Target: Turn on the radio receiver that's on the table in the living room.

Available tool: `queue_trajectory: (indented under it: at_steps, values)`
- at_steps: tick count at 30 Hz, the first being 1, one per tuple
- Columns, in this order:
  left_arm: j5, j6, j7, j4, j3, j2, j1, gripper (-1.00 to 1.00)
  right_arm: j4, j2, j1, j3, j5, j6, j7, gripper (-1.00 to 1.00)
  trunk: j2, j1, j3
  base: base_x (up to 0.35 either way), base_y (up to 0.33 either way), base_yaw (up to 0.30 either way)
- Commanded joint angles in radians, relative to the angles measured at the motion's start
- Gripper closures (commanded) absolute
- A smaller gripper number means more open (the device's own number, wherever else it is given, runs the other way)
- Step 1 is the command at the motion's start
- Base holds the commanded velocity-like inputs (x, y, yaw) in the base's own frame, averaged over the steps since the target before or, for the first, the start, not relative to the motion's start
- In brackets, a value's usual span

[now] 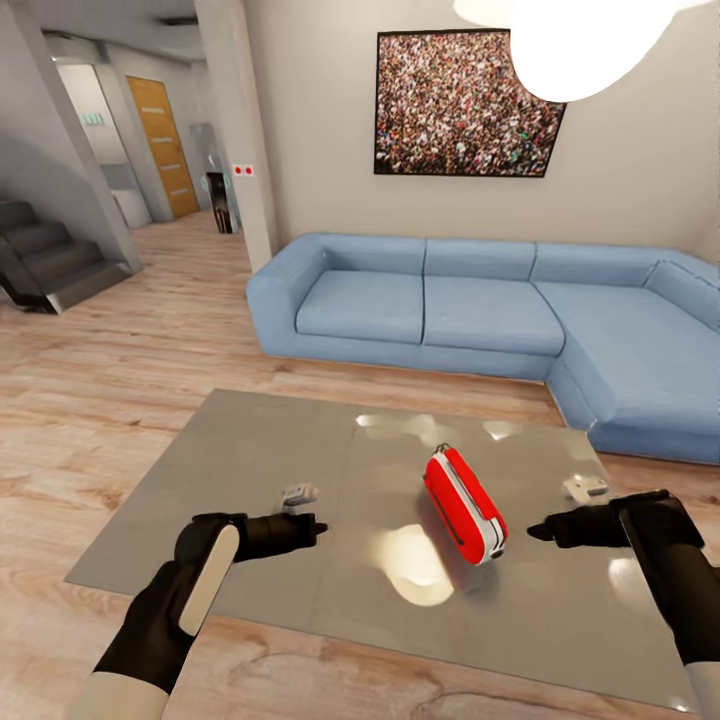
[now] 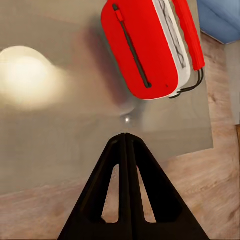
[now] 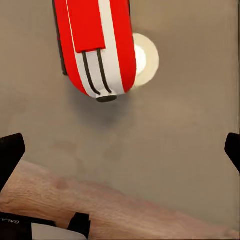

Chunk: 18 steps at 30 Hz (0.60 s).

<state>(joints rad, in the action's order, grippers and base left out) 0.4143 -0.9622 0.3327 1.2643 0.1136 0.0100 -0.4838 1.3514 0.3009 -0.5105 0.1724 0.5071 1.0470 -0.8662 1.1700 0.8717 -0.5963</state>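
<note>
The red radio receiver (image 1: 465,505) with white edge trim stands on its edge in the middle of the glossy grey table (image 1: 250,460). My left gripper (image 1: 318,524) hovers over the table to the radio's left, its fingers (image 2: 116,165) pressed together and shut on nothing, pointing at the radio (image 2: 142,50). To the radio's right my right gripper (image 1: 533,530) is held at about the same height. In the right wrist view its fingers (image 3: 10,155) stand wide apart, open, with the radio (image 3: 95,45) ahead of them and not touched.
A blue sectional sofa (image 1: 480,310) runs behind and to the right of the table, under a framed crowd picture (image 1: 465,100). A white pendant lamp (image 1: 580,40) hangs overhead and glares on the tabletop. Pillar (image 1: 240,130), stairs (image 1: 40,255) and a wooden door (image 1: 165,145) lie far left.
</note>
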Motion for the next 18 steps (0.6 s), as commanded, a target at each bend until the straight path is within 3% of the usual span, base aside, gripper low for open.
queue_trajectory:
  at_steps: [1, 5, 6, 10, 12, 13, 15, 18]
  values:
    - [0.001, 0.001, 0.001, 0.005, 0.000, -0.012, 0.002, 1.00, 0.000, 0.001, 0.010, 0.013, 0.002, 0.000, 0.000, -1.00, 0.000, 0.000, 0.002, 0.000, 0.000, -0.012]
    - [0.003, 0.003, 0.001, 0.035, 0.000, -0.044, 0.002, 1.00, 0.001, 0.006, 0.046, 0.055, 0.035, 0.000, 0.001, -1.00, 0.000, 0.000, 0.008, 0.000, 0.000, -0.005]
    - [0.003, 0.006, 0.001, 0.059, 0.000, -0.052, 0.005, 1.00, 0.001, 0.009, 0.086, 0.103, 0.067, 0.000, 0.000, -1.00, 0.000, 0.000, 0.009, 0.000, 0.000, 0.000]
    - [-0.002, 0.009, -0.001, 0.064, 0.000, -0.056, 0.027, 1.00, 0.001, 0.010, 0.153, 0.181, 0.096, -0.035, 0.000, -1.00, 0.000, 0.000, 0.015, 0.000, 0.000, 0.000]
    - [-0.007, 0.010, -0.003, 0.063, 0.000, -0.058, 0.059, 1.00, 0.000, 0.009, 0.207, 0.240, 0.117, -0.084, 0.000, -1.00, 0.000, 0.000, 0.018, 0.000, 0.000, 0.000]
    - [-0.012, 0.012, -0.007, 0.036, 0.000, -0.067, 0.109, 1.00, -0.002, 0.003, 0.298, 0.328, 0.144, -0.160, 0.000, -1.00, 0.000, 0.000, 0.020, 0.000, 0.000, 0.000]
    - [-0.014, 0.023, -0.009, -0.003, 0.000, -0.076, 0.133, 1.00, -0.014, -0.001, 0.361, 0.385, 0.154, -0.208, 0.001, -1.00, 0.000, 0.000, 0.023, 0.000, 0.000, 0.000]
    - [-0.014, 0.104, -0.008, -0.083, 0.001, -0.083, 0.160, 1.00, -0.060, -0.002, 0.422, 0.447, 0.159, -0.275, 0.001, -1.00, 0.000, 0.000, 0.028, 0.000, 0.000, 0.000]
